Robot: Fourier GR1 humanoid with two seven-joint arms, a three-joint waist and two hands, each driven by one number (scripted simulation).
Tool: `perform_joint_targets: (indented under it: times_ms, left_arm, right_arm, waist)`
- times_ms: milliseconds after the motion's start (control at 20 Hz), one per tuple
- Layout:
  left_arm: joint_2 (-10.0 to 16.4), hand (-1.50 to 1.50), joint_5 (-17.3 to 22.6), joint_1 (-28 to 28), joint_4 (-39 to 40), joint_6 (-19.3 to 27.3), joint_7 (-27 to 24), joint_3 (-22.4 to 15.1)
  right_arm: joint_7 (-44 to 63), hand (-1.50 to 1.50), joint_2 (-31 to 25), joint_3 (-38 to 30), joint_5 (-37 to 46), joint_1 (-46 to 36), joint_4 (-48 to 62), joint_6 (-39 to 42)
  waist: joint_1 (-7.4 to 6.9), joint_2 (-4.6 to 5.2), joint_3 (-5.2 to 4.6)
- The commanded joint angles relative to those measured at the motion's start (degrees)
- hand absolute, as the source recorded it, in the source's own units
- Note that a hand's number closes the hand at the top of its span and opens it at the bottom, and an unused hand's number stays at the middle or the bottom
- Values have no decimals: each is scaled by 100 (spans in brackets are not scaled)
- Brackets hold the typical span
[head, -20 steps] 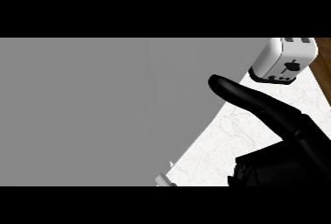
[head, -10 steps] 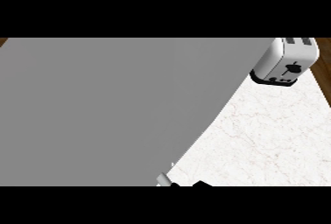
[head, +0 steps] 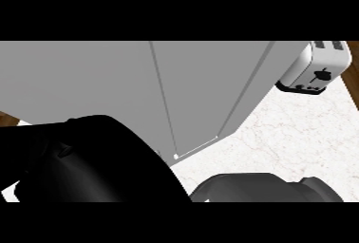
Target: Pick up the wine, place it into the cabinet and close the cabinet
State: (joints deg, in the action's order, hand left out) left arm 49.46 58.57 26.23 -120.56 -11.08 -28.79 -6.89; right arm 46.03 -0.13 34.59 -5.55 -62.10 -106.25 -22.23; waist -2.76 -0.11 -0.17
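Changed since half a second earlier: a large black mass now filling the lower left, a grey right forearm now lying along the lower edge, and a straight seam now exposed on the cabinet, formerly one unbroken grey field. Toaster unchanged at upper right.

Surface and room: white, faintly veined marble counter across the right half, from the cabinet's edge to the right margin. Sliver of brown wood floor beyond the counter's right edge, with a second brown wedge at the left margin below the cabinet. White toaster with black base and lever, standing on the counter's far corner, right against the cabinet's edge in view.

Cabinet: plain grey, covering upper left and centre. Outer edge diagonal from top right to lower centre, with the seam steeper and to its left.

Black mass: probably the left hand, very close to the viewpoint and overlapping the cabinet's lower part. Open or closed: not determinable.

Wine: hidden from this view. Position, long axis and pointing direction not determinable.
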Motion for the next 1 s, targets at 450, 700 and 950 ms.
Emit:
perform_joint_targets:
  times_ms: [450, 700, 950]
  left_arm:
    - [374, 150, 815, 219, 403, -962, 337, 1159]
    - [221, 150, 799, 155, 633, -1206, 286, 1233]
    - [325, 150, 955, -8, 440, -804, 503, 1360]
  right_arm:
    - [-1905, 150, 13, -958, -807, -1427, 3874, -70]
    - [-2848, 150, -14, -1294, -731, -1376, 5204, 208]
    - [-3098, 150, -320, -1368, -806, -1263, 5488, 329]
  waist:
    - [-66, 61, 8]
    - [-58, 102, 5]
    - [6, 137, 12]
